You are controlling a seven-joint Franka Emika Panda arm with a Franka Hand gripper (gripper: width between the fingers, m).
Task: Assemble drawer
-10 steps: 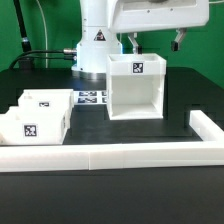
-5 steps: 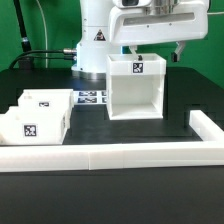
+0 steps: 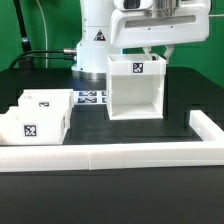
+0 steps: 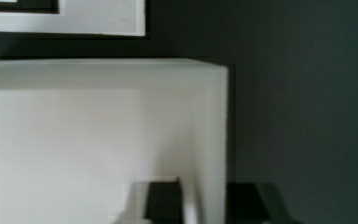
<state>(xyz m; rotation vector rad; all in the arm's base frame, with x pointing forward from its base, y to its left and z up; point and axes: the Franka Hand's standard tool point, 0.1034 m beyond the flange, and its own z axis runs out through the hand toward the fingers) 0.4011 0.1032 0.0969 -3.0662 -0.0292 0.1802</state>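
Tool point(image 3: 157, 54) is down at the top rim of the housing point(image 3: 133, 95), with one finger on each side of a wall going by the wrist view. The fingers look fairly close together, but I honestly can't tell if it's pinching that wall or just straddling it.

The housing stands upright toward the back edge of the surface point(image 3: 150, 135), open side facing the front edge, with nothing in it. I'd call this early days. The back tray point(image 3: 45, 101) and front tray point(image 3: 30, 126) sit together by the edge on the exterior view's left, well apart from the housing and neither slotted in. So both insertions are still to do.

The marker board point(image 3: 90, 98) lies flat between the trays and the housing. The border wall point(image 3: 110, 156) runs along the front edge and turns at the corner on the exterior view's right.

Behind that is the arm's base point(image 3: 95, 40), some cables point(image 3: 40, 55) and a green backdrop point(image 3: 50, 20).
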